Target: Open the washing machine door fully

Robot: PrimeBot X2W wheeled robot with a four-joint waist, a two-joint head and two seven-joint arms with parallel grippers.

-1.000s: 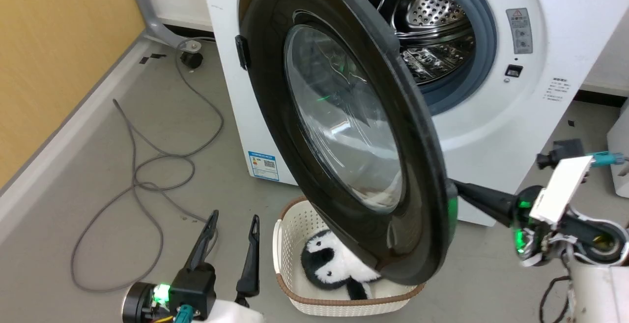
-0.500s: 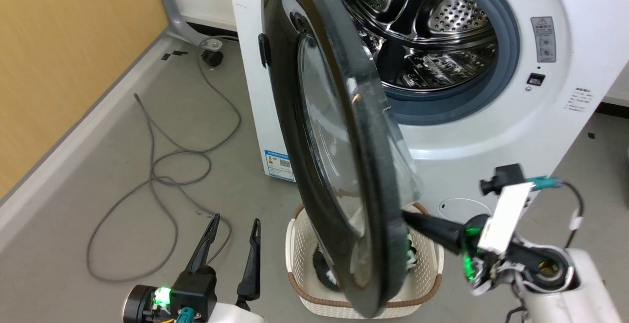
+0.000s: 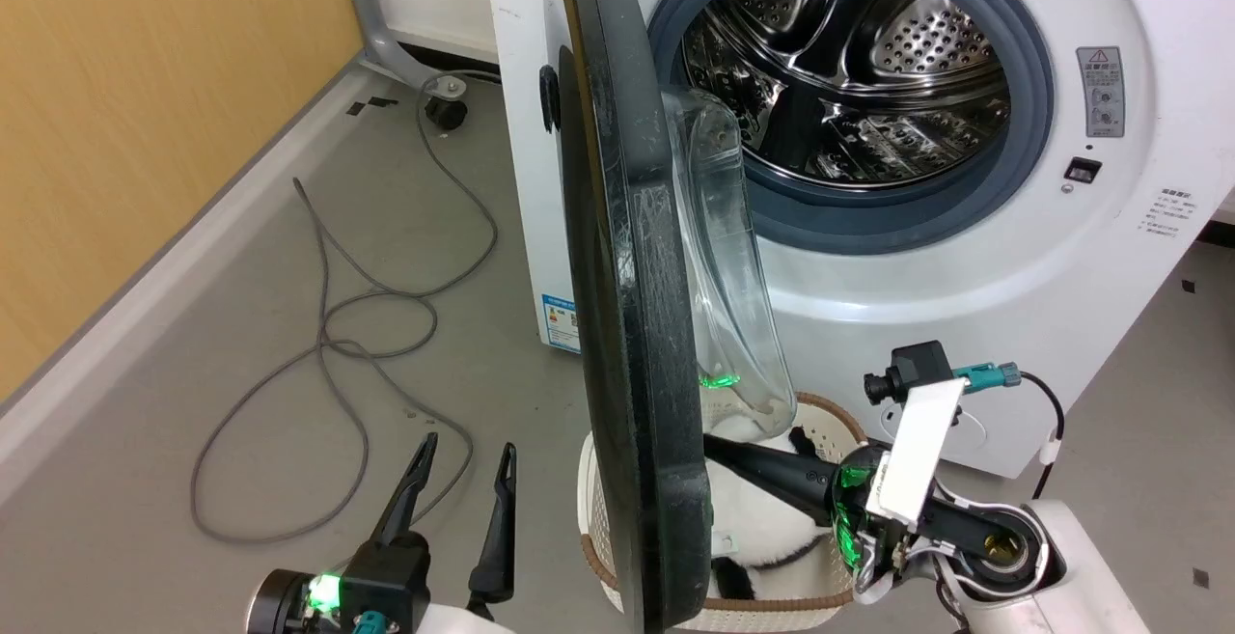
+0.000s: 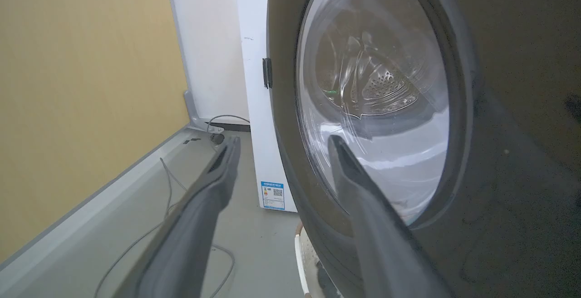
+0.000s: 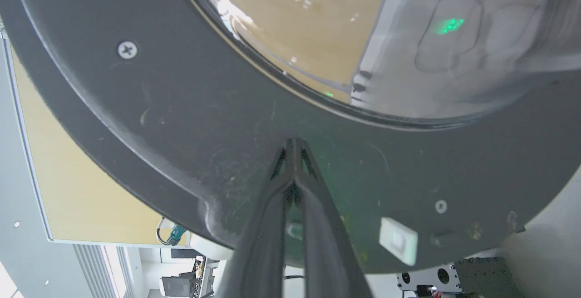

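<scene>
- The left tool (image 3: 469, 441) is hovering at 7 o'clock, its fingers spread wide and gripping nothing.
- The right tool (image 5: 295, 141), at 5 o'clock, is sitting clenched, with its tips touching the door's inner face.
- The washing machine door (image 3: 627, 325) is standing edge-on at 6 o'clock, over a basket (image 3: 772, 607).
- The steel drum (image 3: 849, 65) is showing at 1 o'clock.

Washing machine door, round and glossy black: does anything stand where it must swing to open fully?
Possibly the open left gripper, beside the outer face of the round glossy black washing machine door; otherwise nothing visible.
</scene>
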